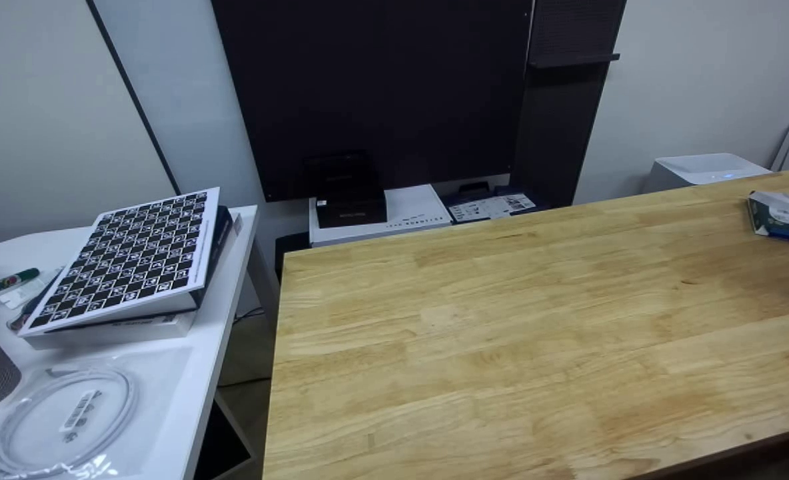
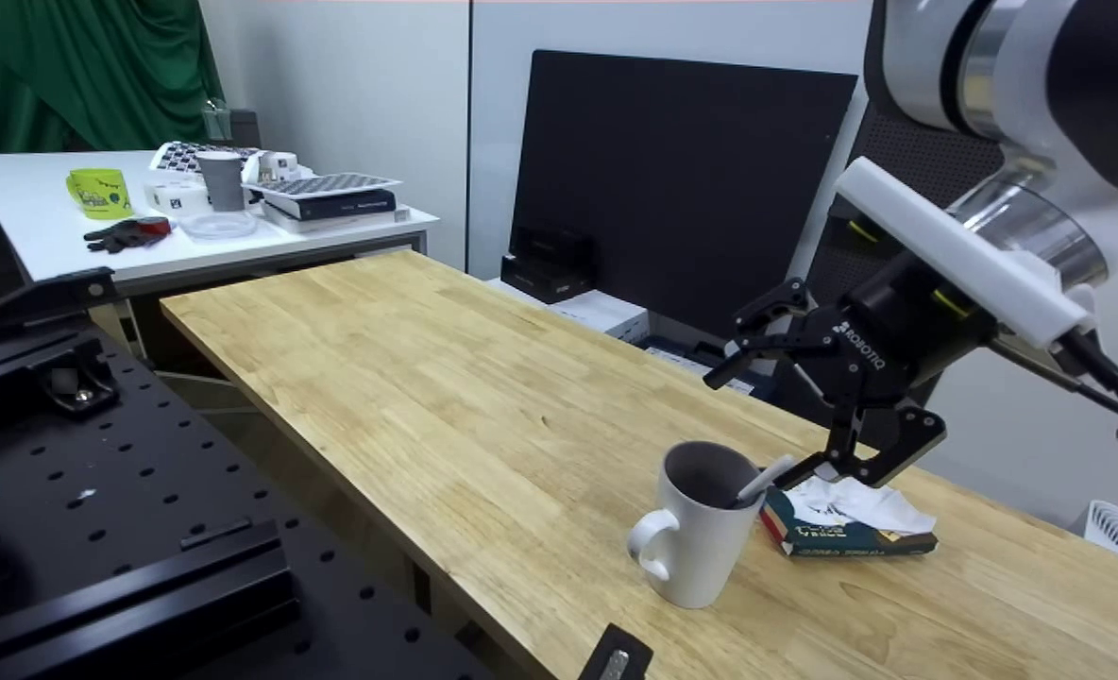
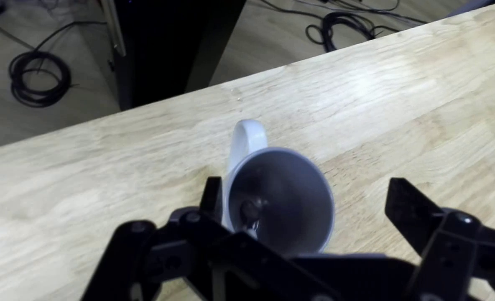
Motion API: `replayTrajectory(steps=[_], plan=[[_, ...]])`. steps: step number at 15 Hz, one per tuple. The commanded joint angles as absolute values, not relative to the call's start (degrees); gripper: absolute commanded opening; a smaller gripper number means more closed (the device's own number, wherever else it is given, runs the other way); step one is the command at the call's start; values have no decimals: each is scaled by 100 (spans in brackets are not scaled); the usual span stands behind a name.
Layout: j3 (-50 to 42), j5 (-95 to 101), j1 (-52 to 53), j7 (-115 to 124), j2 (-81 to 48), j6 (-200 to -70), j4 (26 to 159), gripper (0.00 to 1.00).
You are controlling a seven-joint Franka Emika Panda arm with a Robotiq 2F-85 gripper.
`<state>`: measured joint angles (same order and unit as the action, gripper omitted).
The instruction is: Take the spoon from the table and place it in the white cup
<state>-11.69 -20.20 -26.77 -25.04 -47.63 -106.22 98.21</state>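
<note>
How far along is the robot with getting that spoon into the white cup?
Looks done: the spoon leans in the white cup, one end sticking out past the rim. In progress: nothing is gripped; the hand is open near that end, though whether it touches the spoon I can't tell. Left: probably just drawing the hand clear, since it hangs close to the cup.

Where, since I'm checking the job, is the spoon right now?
In an exterior view, right of centre, the spoon leans in the cup, its upper end sticking out towards the tissue box.
</note>
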Motion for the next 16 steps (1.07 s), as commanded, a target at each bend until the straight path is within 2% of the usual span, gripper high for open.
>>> replayTrajectory(steps=[1,11,12,16], plan=[[-1033,-1459,-2428,-2632,-4224,-11553,10441,100],[-289,-1206,-2337,-2738,-3393,-15869,12184,100],[-339,-1042,-2370,-2596,-3667,-15385,11762,100],[-288,-1006,-2393,-2591,-3666,-15474,11824,100]])
